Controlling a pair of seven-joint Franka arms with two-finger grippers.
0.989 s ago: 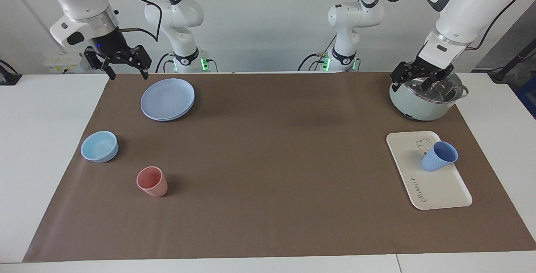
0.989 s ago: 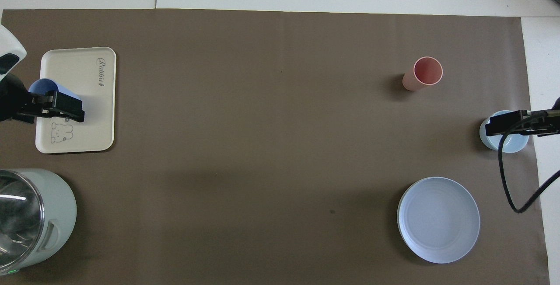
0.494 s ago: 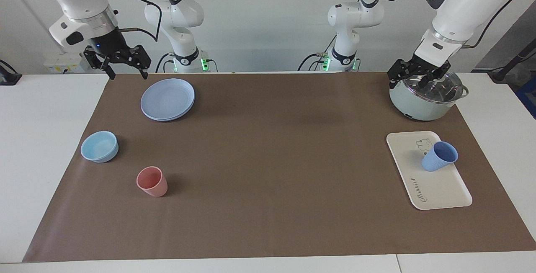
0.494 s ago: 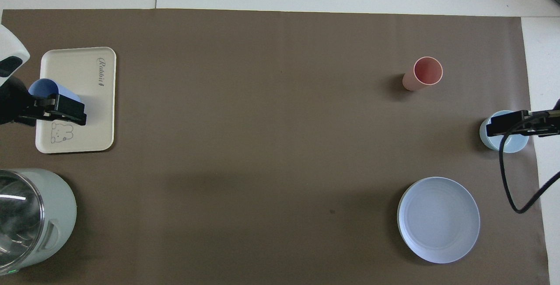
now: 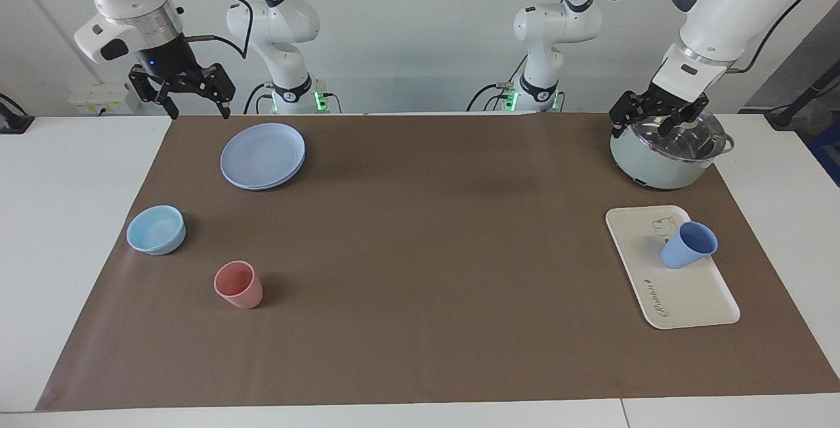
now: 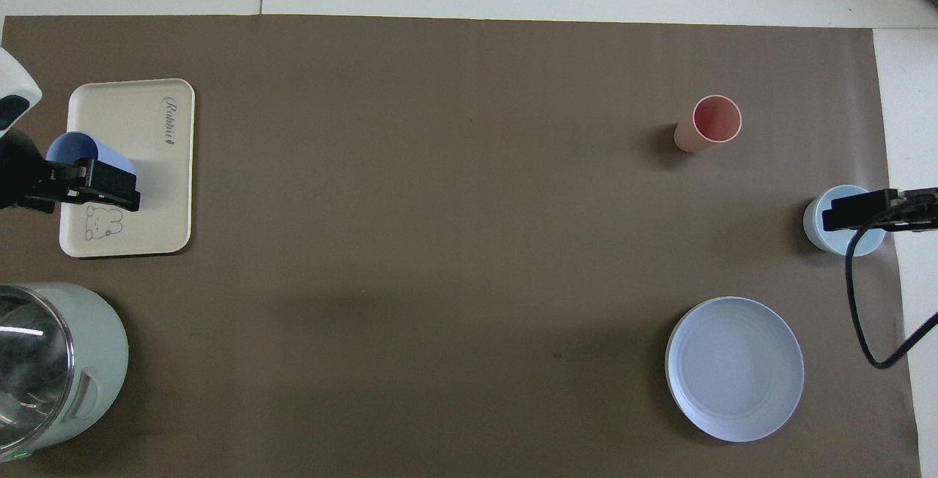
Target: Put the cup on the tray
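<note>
The periwinkle-blue cup (image 5: 688, 245) stands mouth up on the cream tray (image 5: 682, 300), beside the bear drawing, at the left arm's end of the table. My left gripper (image 5: 642, 127) is open and empty, raised high and well clear of the cup, with the pot below it in the facing view. In the overhead view the left gripper (image 6: 91, 183) covers part of the cup (image 6: 69, 146) and the tray (image 6: 146, 170). My right gripper (image 5: 195, 107) is open and empty, raised at the right arm's end; in the overhead view the right gripper (image 6: 865, 212) covers the light-blue bowl.
A pale green pot with a glass lid (image 5: 669, 152) stands nearer to the robots than the tray. At the right arm's end are a round blue plate (image 5: 262, 155), a light-blue bowl (image 5: 156, 230) and a pink tumbler (image 5: 239, 285). A brown mat (image 5: 420, 251) covers the table.
Both grippers have risen slightly. The cup stays put on the tray, free of any gripper.
</note>
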